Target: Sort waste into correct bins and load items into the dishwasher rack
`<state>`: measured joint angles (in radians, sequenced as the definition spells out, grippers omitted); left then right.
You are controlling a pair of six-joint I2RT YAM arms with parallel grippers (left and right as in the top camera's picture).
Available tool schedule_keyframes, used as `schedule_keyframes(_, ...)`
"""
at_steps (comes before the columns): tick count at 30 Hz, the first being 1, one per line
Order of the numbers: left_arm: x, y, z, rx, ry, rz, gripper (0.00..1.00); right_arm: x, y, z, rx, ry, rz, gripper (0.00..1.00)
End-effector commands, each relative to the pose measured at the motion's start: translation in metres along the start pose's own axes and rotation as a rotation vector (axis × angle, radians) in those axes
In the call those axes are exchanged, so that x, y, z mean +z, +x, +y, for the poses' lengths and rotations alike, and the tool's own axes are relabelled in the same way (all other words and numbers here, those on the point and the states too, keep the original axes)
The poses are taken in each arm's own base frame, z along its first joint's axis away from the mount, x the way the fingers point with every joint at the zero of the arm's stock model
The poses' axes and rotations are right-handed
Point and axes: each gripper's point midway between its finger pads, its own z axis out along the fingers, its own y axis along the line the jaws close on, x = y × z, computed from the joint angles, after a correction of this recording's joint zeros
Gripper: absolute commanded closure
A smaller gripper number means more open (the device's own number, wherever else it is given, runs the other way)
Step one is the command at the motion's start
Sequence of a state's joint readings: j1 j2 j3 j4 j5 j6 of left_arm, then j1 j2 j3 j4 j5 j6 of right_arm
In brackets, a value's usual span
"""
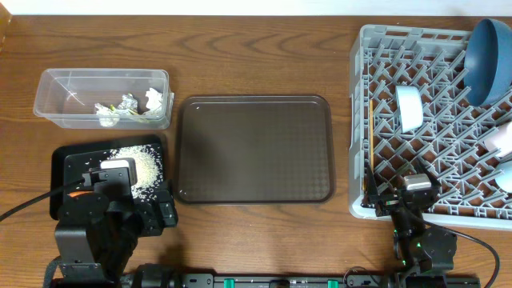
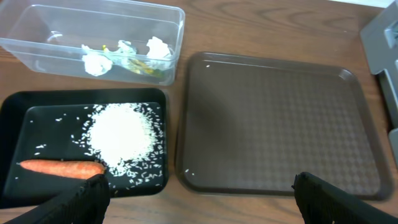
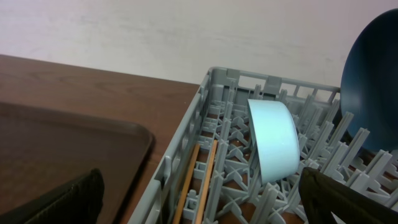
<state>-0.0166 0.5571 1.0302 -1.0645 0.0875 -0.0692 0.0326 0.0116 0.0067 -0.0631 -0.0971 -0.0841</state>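
Overhead: the clear tub (image 1: 48, 100) sits far left on the table (image 1: 264, 48), with the tissue (image 1: 156, 99) and wrapper (image 1: 126, 105) inside it. I read that as dry rubbish kept together. Just in front of it, the black tray (image 1: 64, 160) carries the rice (image 1: 142, 166), so food scraps get their own bin. The brown serving tray (image 1: 254, 150) lies between the bins and the rack (image 1: 358, 120), with nothing standing on it.

In the rack, the plate (image 1: 490, 60) leans on edge at the far right corner. The light blue cup (image 1: 410, 108) lies on its side between pegs. The pinkish cup (image 1: 502, 138) and bowl (image 1: 506, 178) sit at the right edge. The chopsticks (image 1: 370, 144) run along the left wall, where I judge the pegs stop them rolling.

Left wrist: the left end effector (image 2: 199, 202) is spread wide with nothing in it, hanging over the near edges of the black tray and serving tray. The carrot (image 2: 62, 168) lies on the black tray beside the rice heap, touching its loose grains.

Right wrist: the right end effector (image 3: 202, 205) is also spread wide and holds nothing, near the rack's near-left corner. The cup and chopsticks are apart from it. Sorting and loading don't look all finished to me; I see the carrot left to grab.
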Motion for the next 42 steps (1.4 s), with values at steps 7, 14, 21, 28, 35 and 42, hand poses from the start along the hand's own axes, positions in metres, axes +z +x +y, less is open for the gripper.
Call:
schedule_keyframes(7, 0.036, 0.032, 0.016, 0.033, -0.053, -0.065, 0.04, 0.000, -0.001, 0.004, 0.000, -0.021, -0.005, 0.01)
schedule_keyframes(14, 0.073, 0.061, 0.020, 0.008, -0.022, -0.223, 0.04, 0.000, -0.001, 0.004, 0.000, -0.021, -0.005, 0.01)
schedule_keyframes(21, 0.097, 0.045, 0.018, -0.010, 0.015, -0.459, 0.04, 0.000, -0.001, 0.004, 0.000, -0.021, -0.005, 0.01)
schedule_keyframes(28, 0.113, 0.031, 0.017, -0.009, 0.042, -0.640, 0.04, 0.000, -0.001, 0.004, 0.000, -0.021, -0.005, 0.01)
schedule_keyframes(35, 0.129, 0.054, 0.022, -0.008, 0.017, -0.534, 0.04, 0.000, -0.001, 0.004, 0.000, -0.021, -0.005, 0.01)
schedule_keyframes(42, 0.130, 0.055, 0.022, -0.008, 0.016, -0.528, 0.04, 0.000, -0.001, 0.004, 0.000, -0.021, -0.005, 0.01)
